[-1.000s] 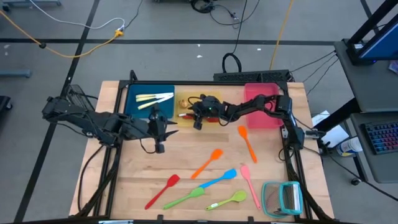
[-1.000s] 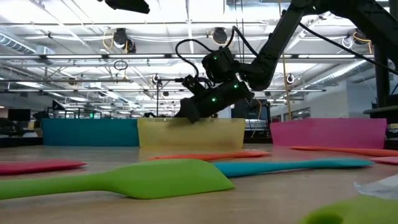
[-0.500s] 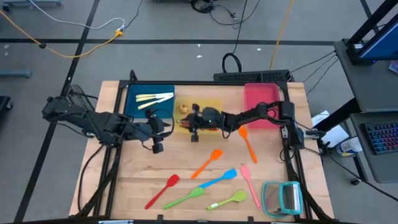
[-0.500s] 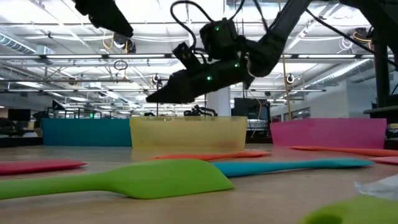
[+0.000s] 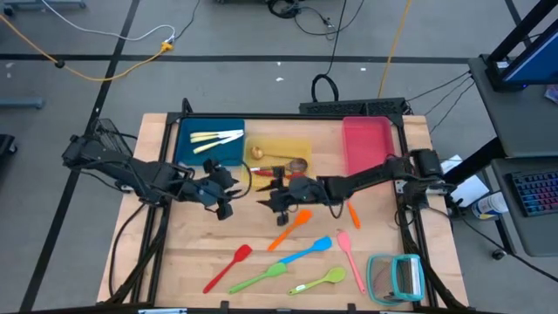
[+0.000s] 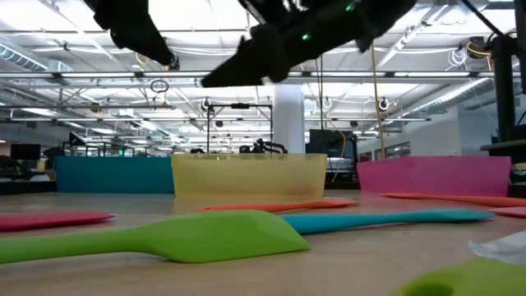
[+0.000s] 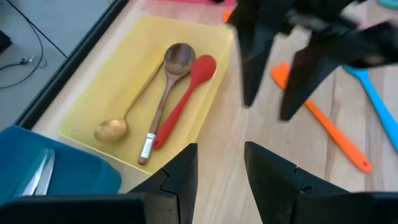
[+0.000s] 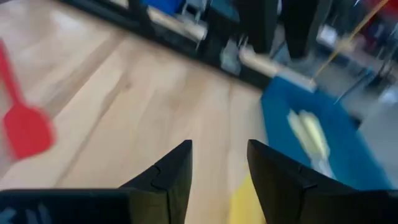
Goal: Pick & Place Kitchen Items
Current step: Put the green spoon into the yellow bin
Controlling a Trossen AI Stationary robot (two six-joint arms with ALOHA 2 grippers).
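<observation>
Orange spatula (image 5: 291,228) lies on the bare table just in front of the yellow tray (image 5: 301,145), long axis diagonal, directly beside and below the right gripper (image 5: 277,201), whose fingers stand apart and empty; left gripper (image 5: 225,185), likewise parted and empty, hovers farther off.

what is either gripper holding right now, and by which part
Nothing. The right gripper and the left gripper both stand open and empty above the table.

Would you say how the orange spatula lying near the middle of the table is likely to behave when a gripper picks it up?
The orange spatula looks slim and long, so probably light. It lies flat on the table, so it seems unlikely to roll. Gripped at one end, its soft-looking blade may droop or swing.
</observation>
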